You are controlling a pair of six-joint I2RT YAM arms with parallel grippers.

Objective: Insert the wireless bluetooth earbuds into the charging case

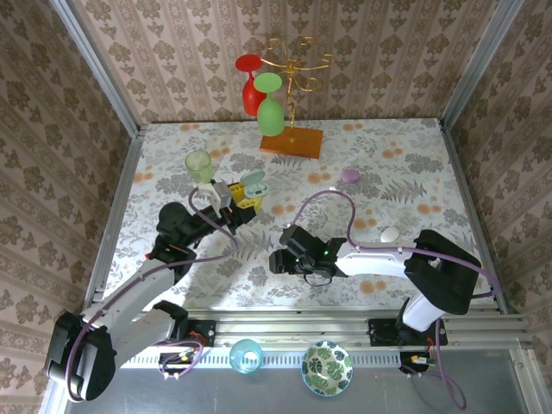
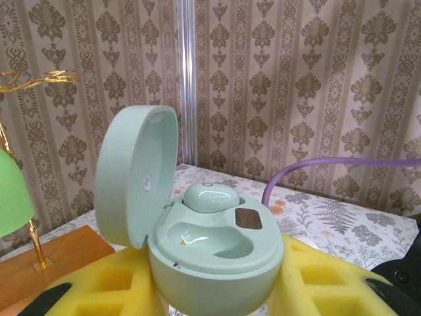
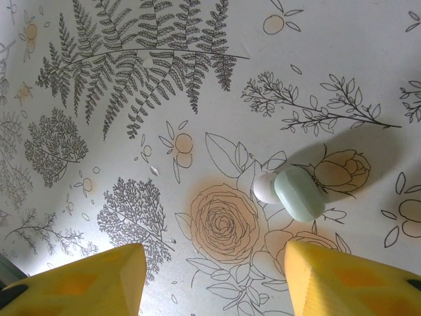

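Observation:
The mint-green charging case [image 2: 217, 263] stands open with its lid [image 2: 135, 178] tipped up to the left. My left gripper [image 2: 217, 286] is shut on the case, a yellow finger [image 2: 99, 289] on each side of it. One mint earbud [image 2: 210, 196] sits in the far socket, and the near socket [image 2: 210, 240] is empty. A second earbud [image 3: 294, 192], mint with a white tip, lies on the floral tabletop. My right gripper [image 3: 214, 280] hovers open above the table. The loose earbud lies just beyond the right finger [image 3: 348, 276], not between the fingers.
A purple case [image 1: 350, 175] and a white case [image 1: 390, 234] lie on the table [image 1: 388, 155]. A green cup [image 1: 198, 164] stands near the left gripper [image 1: 241, 200]. A glass rack on an orange base [image 1: 291, 142] stands at the back. A blue cup [image 1: 245, 355] and a patterned bowl [image 1: 326, 366] sit in front.

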